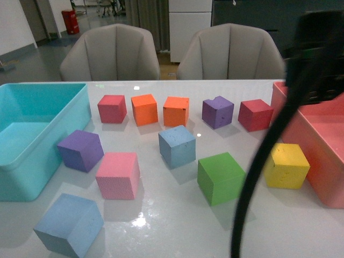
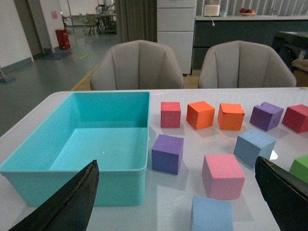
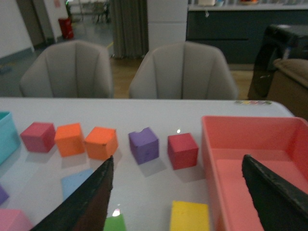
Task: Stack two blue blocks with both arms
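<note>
**Blue stack not yet begun**

Light blue matte foam cube [image 1: 176, 146] sat mid-table; second light blue foam cube [image 1: 70, 224] at its 7 o'clock, near edge. Left gripper [image 2: 175, 161], right gripper [image 3: 177, 159] both gaped wide, empty. Likely best: left to grip near cube square-on.

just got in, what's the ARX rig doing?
The left gripper and right gripper are both open and hold nothing. The two blue blocks lie apart: the middle blue block beside the green cube, the near blue block at the front, by the turquoise bin. No stacking yet.
</note>
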Controlling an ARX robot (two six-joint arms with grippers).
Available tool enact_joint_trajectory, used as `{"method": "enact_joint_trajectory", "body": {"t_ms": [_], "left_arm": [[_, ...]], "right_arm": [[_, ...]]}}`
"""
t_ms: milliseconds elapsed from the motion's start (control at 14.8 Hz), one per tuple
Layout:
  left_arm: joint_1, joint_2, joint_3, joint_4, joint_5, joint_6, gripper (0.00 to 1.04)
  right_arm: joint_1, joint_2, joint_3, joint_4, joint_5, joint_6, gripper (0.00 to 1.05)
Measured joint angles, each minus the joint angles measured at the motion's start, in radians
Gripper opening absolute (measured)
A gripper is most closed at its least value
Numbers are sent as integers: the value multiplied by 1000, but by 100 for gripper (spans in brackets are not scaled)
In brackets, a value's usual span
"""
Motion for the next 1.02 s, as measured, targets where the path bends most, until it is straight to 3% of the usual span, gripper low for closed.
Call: {"method": "enact_joint_trajectory", "body": {"t_ms": [68, 135, 271, 339, 406, 474, 948, 1016], "left_arm": [[0, 0, 0, 0, -1, 0, 98], [0, 0, 0, 0, -1, 0, 98], [0, 0, 0, 0, 0, 0, 98], [0, 0, 0, 0, -1, 0, 98], [0, 0, 0, 0, -1, 0, 98], [0, 0, 0, 0, 0, 0, 98], [0, 0, 0, 0, -1, 0, 98], [0, 0, 0, 0, -1, 0, 98]], "right_arm": [[-52, -112, -108, 70, 5, -18, 75], [-130, -260, -201, -10, -30, -26, 62], [-248, -588, -337, -260, -148, -33, 36], [-343, -798, -365, -423, -260, -36, 21], [-423, -970, -383, -518, -304, -36, 7], [-422, -1043, -394, -529, -319, -40, 2], [-417, -1152, -465, -590, -323, -40, 2], [-417, -1250, -473, -713, -323, -40, 2]]}}
